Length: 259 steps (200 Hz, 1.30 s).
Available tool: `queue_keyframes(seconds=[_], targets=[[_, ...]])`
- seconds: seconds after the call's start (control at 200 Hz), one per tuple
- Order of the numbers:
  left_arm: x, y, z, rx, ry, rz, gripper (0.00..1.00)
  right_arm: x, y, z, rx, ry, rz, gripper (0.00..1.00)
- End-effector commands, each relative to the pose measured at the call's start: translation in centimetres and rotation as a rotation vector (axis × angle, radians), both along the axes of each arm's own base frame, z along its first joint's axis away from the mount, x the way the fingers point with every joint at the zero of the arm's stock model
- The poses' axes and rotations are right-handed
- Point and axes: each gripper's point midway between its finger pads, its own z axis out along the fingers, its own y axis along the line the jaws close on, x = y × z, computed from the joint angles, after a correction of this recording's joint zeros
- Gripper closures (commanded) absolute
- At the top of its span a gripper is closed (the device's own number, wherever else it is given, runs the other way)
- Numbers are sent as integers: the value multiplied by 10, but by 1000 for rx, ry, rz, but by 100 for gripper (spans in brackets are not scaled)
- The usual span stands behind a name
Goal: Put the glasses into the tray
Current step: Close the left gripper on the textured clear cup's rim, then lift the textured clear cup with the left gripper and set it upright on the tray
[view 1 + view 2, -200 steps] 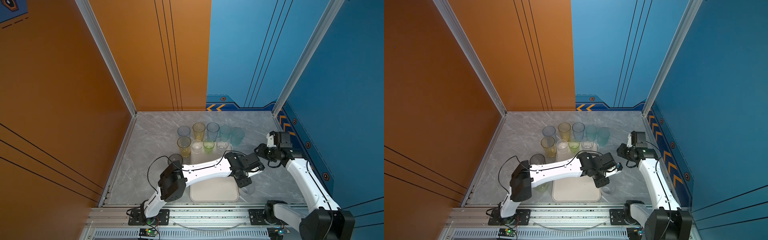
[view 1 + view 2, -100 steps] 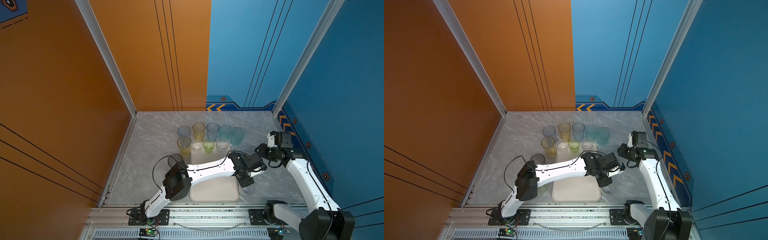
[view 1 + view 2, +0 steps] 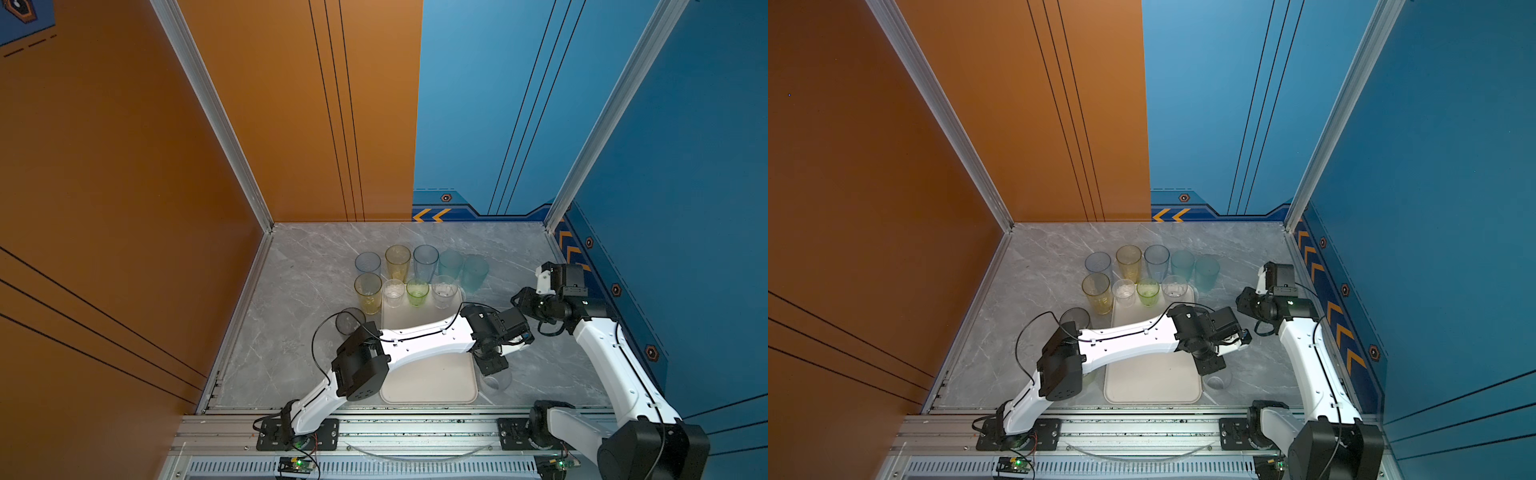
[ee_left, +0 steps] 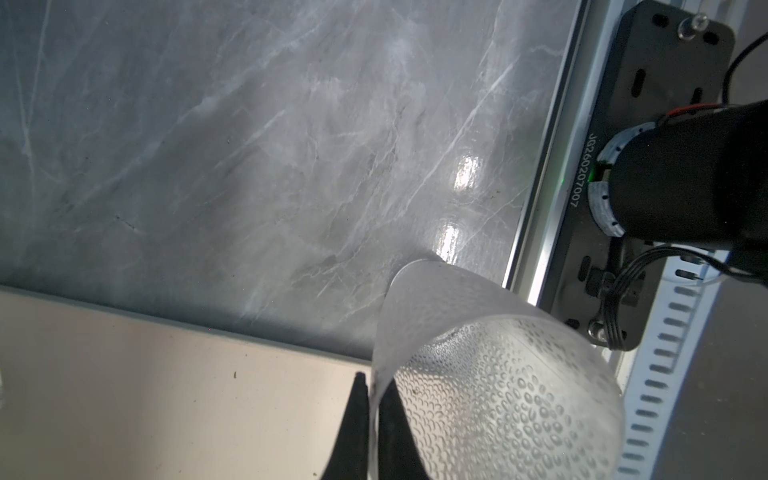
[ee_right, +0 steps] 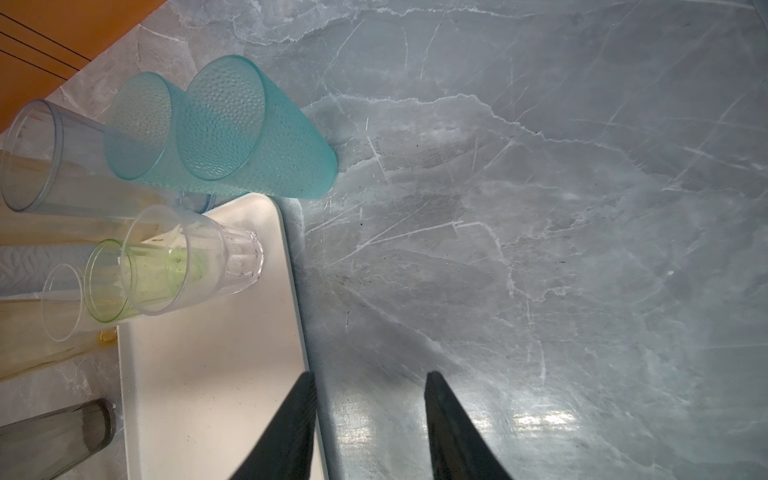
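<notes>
A clear dimpled tumbler (image 4: 498, 395) stands on the marble just off the near right corner of the cream tray (image 3: 428, 386), and shows in both top views (image 3: 494, 381) (image 3: 1217, 381). My left gripper (image 4: 374, 399) is shut on its wall, one finger inside and one outside; from above the gripper (image 3: 491, 365) hangs over the rim. Three short glasses, clear (image 3: 393, 291), green (image 3: 417, 291) and clear (image 5: 195, 257), stand at the tray's far end. My right gripper (image 5: 370, 376) is open and empty, right of the tray (image 5: 216, 374).
Tall yellow (image 3: 397, 259), blue (image 3: 425, 259) and teal (image 5: 249, 129) tumblers stand in a row behind the tray. A smoky grey one (image 3: 350, 321) is left of it. My left arm (image 3: 415, 340) lies across the tray. The metal front rail (image 4: 540, 187) runs close to the held tumbler.
My left gripper has closed onto the clear tumbler's wall and shifted slightly to the right and down. The right arm has barely moved.
</notes>
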Motion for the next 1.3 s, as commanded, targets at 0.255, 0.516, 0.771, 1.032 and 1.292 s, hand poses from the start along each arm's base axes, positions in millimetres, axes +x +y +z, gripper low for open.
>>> queue_keyframes(seconds=[0.255, 0.516, 0.771, 1.032, 1.292], targets=[[44, 37, 39, 12, -142, 75, 100, -6, -1, -2, -4, 7, 8, 58], [99, 84, 52, 43, -203, 195, 100, -4, 3, -2, 6, 7, 14, 58], [140, 102, 42, 70, -206, 252, 100, -2, 8, -6, -9, 22, 29, 58], [165, 108, 29, 102, -207, 270, 100, 6, 12, -13, -26, 45, 40, 58], [178, 111, 20, 107, -194, 282, 100, 13, 15, -19, -36, 66, 50, 58]])
